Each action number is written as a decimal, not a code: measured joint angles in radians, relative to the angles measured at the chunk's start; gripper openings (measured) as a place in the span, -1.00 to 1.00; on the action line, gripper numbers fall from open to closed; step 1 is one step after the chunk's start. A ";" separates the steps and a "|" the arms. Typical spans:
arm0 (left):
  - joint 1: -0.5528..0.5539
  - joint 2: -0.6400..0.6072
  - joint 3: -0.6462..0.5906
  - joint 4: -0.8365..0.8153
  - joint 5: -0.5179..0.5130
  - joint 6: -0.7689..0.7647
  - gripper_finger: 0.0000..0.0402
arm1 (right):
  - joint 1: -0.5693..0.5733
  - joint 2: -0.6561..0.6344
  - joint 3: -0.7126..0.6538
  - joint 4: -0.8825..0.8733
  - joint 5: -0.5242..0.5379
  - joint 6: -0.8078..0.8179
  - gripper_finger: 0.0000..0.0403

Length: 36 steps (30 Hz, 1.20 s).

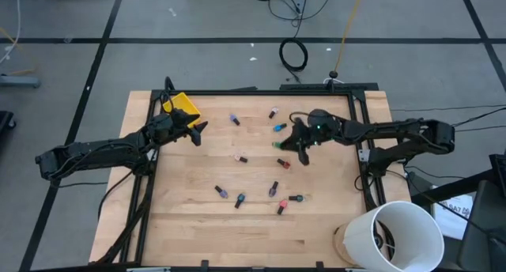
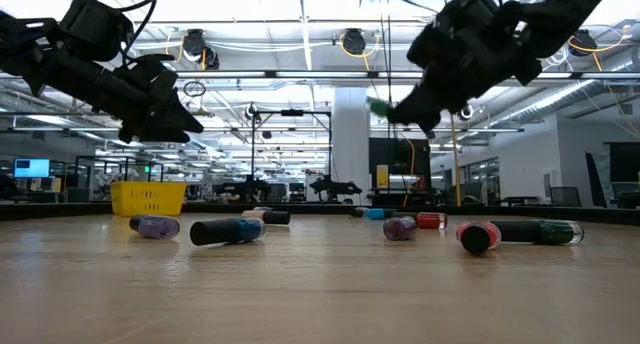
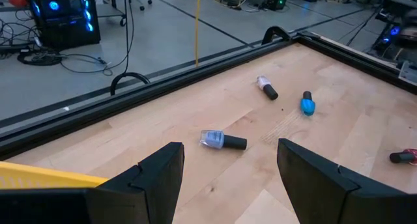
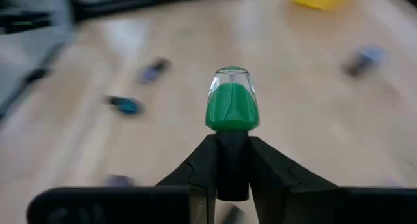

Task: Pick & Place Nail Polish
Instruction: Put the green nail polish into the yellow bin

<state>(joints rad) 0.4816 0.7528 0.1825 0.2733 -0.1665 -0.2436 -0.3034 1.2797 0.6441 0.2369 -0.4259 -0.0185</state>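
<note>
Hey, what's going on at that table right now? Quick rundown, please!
Right gripper shut on green nail polish bottle, lifted above table. Left gripper open, empty, beside yellow bin. Other bottles lie scattered; path clear.

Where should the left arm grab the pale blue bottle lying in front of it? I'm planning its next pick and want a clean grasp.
Grip the pale blue bottle across its glass body, coming straight down from above. It lies flat on its side on the table, dark cap pointing sideways, nothing touching it. The left gripper is open with the bottle ahead of its gap. The round body may roll, so close squarely across it.

yellow bin [image 1: 182, 106], white bucket [image 1: 399, 234], wooden table [image 1: 198, 232]
</note>
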 joint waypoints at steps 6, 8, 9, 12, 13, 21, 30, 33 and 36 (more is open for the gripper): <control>0.000 0.000 0.000 0.000 0.000 -0.012 0.21 | 0.071 0.013 0.000 0.104 -0.167 -0.002 -0.74; 0.000 0.000 0.000 0.000 0.000 -0.016 0.21 | 0.093 0.032 0.001 0.179 -0.235 -0.001 -0.74; 0.000 0.000 0.000 0.000 -0.001 -0.018 0.21 | 0.102 0.040 0.001 0.214 -0.274 -0.001 -0.74; 0.000 0.000 0.000 0.000 -0.001 -0.018 0.21 | 0.120 0.084 0.002 0.377 -0.356 0.000 -0.74; 0.000 0.000 0.000 0.001 -0.001 -0.019 0.21 | 0.121 0.100 0.003 0.415 -0.367 0.008 -0.74; 0.000 0.000 0.000 0.019 -0.001 -0.016 0.21 | 0.067 0.293 0.015 0.604 -0.387 0.102 -0.74; 0.000 0.000 0.000 0.016 -0.026 -0.013 0.21 | 0.014 0.446 0.121 0.844 -0.694 0.288 -0.74; 0.000 0.000 0.000 0.015 -0.026 -0.013 0.21 | 0.031 0.472 0.151 0.887 -0.751 0.333 -0.74; 0.000 0.000 0.000 0.015 -0.026 -0.013 0.21 | 0.051 0.482 0.170 0.905 -0.779 0.347 -0.74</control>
<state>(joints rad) 0.4816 0.7528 0.1825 0.2881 -0.1928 -0.2565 -0.2520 1.7618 0.8140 1.1416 -1.2047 0.3290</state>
